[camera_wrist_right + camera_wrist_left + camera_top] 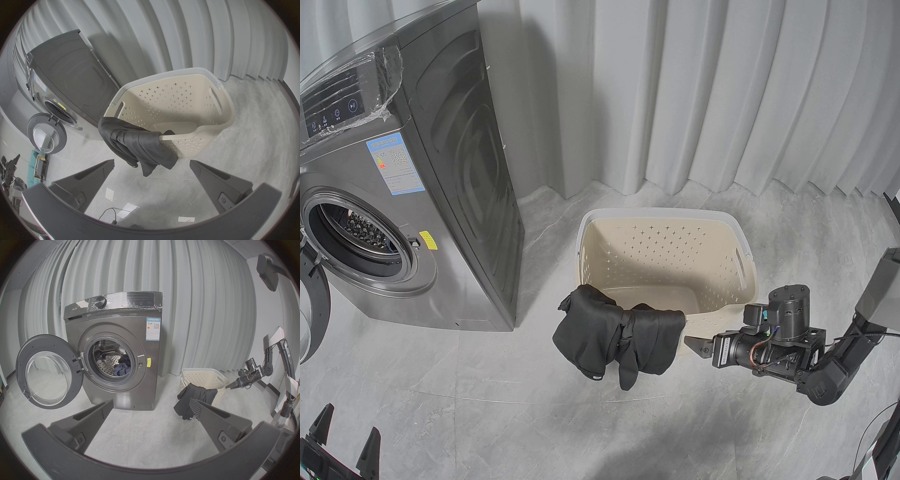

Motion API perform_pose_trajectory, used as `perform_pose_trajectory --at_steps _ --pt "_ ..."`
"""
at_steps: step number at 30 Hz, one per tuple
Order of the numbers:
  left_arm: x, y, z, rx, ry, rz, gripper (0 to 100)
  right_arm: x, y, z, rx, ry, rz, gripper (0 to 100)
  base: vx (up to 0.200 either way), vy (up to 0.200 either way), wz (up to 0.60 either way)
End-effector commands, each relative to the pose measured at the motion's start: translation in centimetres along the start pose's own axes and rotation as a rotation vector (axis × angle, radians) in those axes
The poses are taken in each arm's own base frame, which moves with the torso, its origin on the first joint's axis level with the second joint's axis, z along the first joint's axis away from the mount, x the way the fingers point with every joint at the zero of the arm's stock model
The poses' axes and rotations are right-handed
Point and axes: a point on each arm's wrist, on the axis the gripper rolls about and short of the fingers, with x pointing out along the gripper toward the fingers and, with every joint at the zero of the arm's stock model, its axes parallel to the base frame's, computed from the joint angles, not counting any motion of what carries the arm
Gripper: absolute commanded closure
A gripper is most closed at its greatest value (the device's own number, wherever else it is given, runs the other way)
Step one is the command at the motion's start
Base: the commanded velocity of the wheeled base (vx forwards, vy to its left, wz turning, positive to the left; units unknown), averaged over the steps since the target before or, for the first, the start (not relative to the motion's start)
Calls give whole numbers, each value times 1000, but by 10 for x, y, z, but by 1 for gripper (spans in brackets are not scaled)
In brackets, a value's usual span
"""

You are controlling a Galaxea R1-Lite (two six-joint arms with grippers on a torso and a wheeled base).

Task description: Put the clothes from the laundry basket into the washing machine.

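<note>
Over the basket's near rim, head view: a black garment (619,337) hung half out of the laundry basket (662,214). It was the only piece I could see there, and the basket's bottom looked bare.
Right gripper (697,345): hovered just right of the garment, apart from it, holding nothing.
Left gripper (350,422): sat high at the near left, well apart from the basket, with its fingers (367,450) spread wide and empty.
Washing machine (456,187): stood left of the basket.
Left wrist view, drum (107,360): a dark blue item (121,368) lay inside, so part of the job looked done. The door (47,371) stood fully open.
Right wrist view, fingers: were wide apart and aimed at the garment without touching it.
Left to do: by my judgement, grasping the black garment and carrying it left to the drum.
Floor (487,406): was pale grey stone-look tile, with paper scraps (109,193) and a cable (107,214) lying near.
Room: white pleated curtains (706,94) ran along the far wall.
</note>
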Motion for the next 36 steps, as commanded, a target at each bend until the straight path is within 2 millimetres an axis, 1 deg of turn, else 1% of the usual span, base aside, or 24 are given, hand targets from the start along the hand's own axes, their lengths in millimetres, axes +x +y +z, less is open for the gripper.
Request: perform_pose_trajectory --at_steps 1,3,4,6,8,9,11,13,14,15,16,19,22,24,25,26,30,31,36 --pt "0 0 -5 -1 6 4 0 25 -4 -14 -10 48 -15 0 0 0 0" --pt "0 0 -5 -3 6 5 0 33 -1 -19 -17 59 -8 0 0 0 0" --pt "0 0 -5 -3 6 5 0 33 -1 -19 -17 59 -8 0 0 0 0" --pt "0 0 -5 -3 6 4 0 45 0 -23 -21 68 -6 0 0 0 0" --pt "0 0 -5 -4 6 4 0 56 0 -22 -35 58 -12 0 0 0 0" --pt "0 0 -5 -4 6 4 0 56 0 -22 -35 58 -12 0 0 0 0" --pt "0 0 -5 -4 6 4 0 67 5 -23 -47 49 -8 0 0 0 0" --pt "0 0 -5 -4 6 4 0 75 8 -26 -51 54 -2 0 0 0 0" --pt "0 0 -5 -4 6 4 0 76 8 -25 -51 52 -3 0 0 0 0" --pt "0 0 -5 -4 6 5 0 84 10 -28 -54 44 -10 0 0 0 0" --pt "0 0 -5 -6 6 5 0 89 11 -28 -53 38 -13 0 0 0 0" --pt "0 0 -5 -6 6 5 0 95 13 -28 -53 31 -8 0 0 0 0" --pt "0 0 -5 -6 6 5 0 105 12 -29 -53 25 -8 0 0 0 0" --pt "0 0 -5 -6 6 5 0 106 12 -30 -53 25 -8 0 0 0 0" --pt "0 0 -5 -6 6 5 0 112 13 -25 -51 7 0 0 0 0 0" --pt "0 0 -5 -6 6 5 0 113 14 -23 -50 -2 4 0 0 0 0" --pt "0 0 -5 -6 6 5 0 121 14 -24 -50 -8 4 0 0 0 0" --pt "0 0 -5 -6 6 5 0 126 13 -24 -49 -16 5 0 0 0 0" --pt "0 0 -5 -6 6 5 0 133 14 -19 -48 -42 15 0 0 0 0"
